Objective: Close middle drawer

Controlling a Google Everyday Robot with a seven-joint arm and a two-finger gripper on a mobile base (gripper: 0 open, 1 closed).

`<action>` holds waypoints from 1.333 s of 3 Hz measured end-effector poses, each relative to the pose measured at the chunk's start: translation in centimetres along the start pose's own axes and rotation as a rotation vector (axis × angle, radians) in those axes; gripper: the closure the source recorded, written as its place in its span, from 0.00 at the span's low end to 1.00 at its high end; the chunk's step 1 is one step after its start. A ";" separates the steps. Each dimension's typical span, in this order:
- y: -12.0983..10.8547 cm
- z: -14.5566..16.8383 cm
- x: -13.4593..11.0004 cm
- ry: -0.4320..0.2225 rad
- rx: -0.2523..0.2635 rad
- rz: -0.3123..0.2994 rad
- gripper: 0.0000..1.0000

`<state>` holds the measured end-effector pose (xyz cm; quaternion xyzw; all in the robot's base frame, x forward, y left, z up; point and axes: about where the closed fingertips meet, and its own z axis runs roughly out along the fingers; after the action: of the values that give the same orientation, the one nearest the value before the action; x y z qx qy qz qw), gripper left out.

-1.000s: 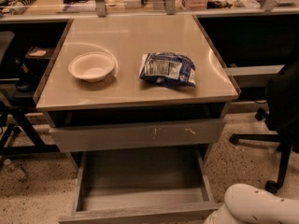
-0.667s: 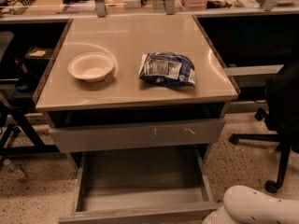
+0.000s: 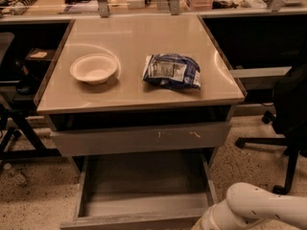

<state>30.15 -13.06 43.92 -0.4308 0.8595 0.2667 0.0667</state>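
Pulled-out middle drawer front cropped below, gripper jaws off-frame past arm

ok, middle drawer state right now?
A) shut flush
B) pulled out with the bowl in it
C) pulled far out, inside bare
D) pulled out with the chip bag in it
C: the middle drawer sticks far out below the scratched front, its floor bare; the chip bag and bowl sit on the cabinet top. The gripper is out of view; only a white arm link shows at bottom right.
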 end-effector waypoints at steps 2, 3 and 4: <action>-3.7 0.9 -1.8 -0.035 0.026 -0.015 1.00; -3.8 0.7 -1.9 -0.037 0.030 -0.017 1.00; -3.8 0.7 -1.9 -0.037 0.030 -0.017 0.81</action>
<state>34.20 -13.18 42.42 -0.4322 0.8582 0.2614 0.0914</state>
